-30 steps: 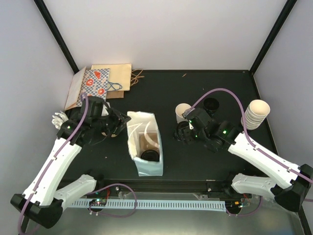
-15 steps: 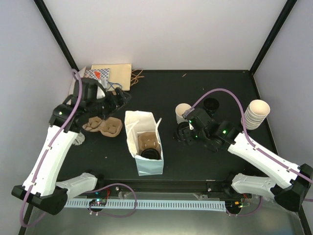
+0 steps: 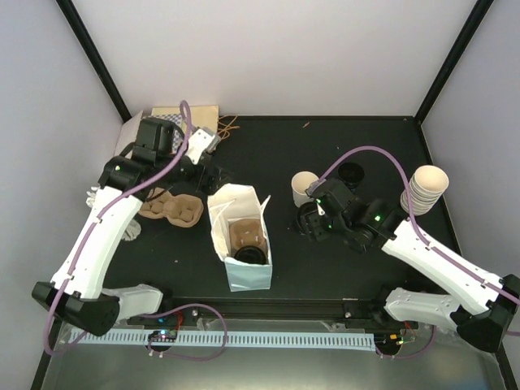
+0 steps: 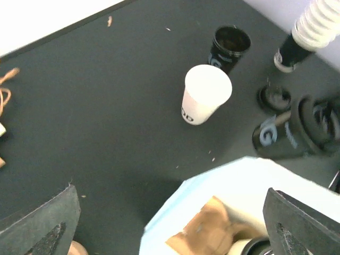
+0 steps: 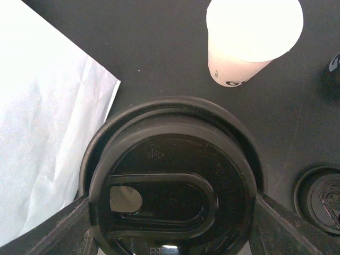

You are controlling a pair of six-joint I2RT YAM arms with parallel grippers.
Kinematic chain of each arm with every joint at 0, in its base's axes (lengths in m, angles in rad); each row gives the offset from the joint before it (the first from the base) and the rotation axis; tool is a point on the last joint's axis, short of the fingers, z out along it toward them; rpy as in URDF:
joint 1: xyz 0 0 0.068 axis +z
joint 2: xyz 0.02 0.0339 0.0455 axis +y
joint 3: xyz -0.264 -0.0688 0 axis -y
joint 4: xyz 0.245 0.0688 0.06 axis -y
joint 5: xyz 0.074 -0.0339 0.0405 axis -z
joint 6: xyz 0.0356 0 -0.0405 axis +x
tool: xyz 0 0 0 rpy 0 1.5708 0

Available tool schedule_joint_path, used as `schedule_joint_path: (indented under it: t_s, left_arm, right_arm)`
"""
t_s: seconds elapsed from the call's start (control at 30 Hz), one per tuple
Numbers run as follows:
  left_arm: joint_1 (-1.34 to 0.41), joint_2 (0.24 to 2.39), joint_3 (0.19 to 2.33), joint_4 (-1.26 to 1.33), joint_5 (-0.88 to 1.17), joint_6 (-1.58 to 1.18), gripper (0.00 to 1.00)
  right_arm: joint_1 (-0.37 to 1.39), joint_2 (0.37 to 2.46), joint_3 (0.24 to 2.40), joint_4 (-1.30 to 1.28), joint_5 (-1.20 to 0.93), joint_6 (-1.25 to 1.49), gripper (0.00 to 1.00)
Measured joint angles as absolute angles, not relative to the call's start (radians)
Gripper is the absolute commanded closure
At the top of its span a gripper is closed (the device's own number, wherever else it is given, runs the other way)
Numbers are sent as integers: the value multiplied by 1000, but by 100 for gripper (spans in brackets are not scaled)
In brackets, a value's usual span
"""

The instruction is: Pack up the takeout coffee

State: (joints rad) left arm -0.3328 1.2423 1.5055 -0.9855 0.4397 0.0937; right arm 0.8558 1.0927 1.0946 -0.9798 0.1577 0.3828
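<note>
The left gripper (image 4: 172,226) hangs above the table (image 3: 276,154) toward its back-left corner, its fingers wide apart with nothing between them. Below it, near the left edge, a spare brown cardboard cup carrier (image 3: 172,210) lies flat. The light blue paper bag (image 3: 248,280) stands upright toward the near edge, a little left of the middle, with its mouth open. Inside it sits a second carrier (image 3: 246,233), and one black-lidded cup (image 3: 249,257) is already packed at the bag's near end.

Just right of the bag, the right gripper (image 5: 170,228) is clamped on the lidded cup (image 5: 170,186), one finger on either side below the lid. The cup sits centred in that grip, with the bag's wall close on its left. Its wall looks dark in the left wrist view. An unlidded white cup (image 3: 304,185) stands just behind it, and a loose lid (image 5: 324,196) lies to its right.

The step in hand looks like carrying this cup into the bag. To do it well, the arm should lift the cup clear of the bag's rim and keep it upright. It should then lower the cup straight into a free well of the carrier behind the packed one. The paper wall is soft, so brushing it could fold the mouth shut or tip the bag. The free left gripper might steady the rim.
</note>
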Motion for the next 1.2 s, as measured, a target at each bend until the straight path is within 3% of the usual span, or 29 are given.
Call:
schedule_joint_path:
  t_s: [0.13,0.5,0.63,0.73,1.03,1.2]
  left_arm:
    - [-333,1178,1424,-960,474,342,23]
    - [-389,1404,1597,-1137,524,779,39]
    - [-411,1451,1609,-1194,499,831,40]
    - [-438,1485,1657,-1239,496,859,54]
    - [-482,1512,1659,-1260,433,871,70]
    - [-485,1508,1602,-1251,380,866,87]
  right_arm:
    - [856,1087,1100,-999,159,379,35]
    - [856,1062,1104,-1041,168,383,35]
    - [856,1050,1107,-1053,175,388,35]
    - [856,1044,1113,-1065,181,390,35]
    - [856,1031,1168,-1111,191,391,35]
    - [856,1018,1225,-1142,201,391,35]
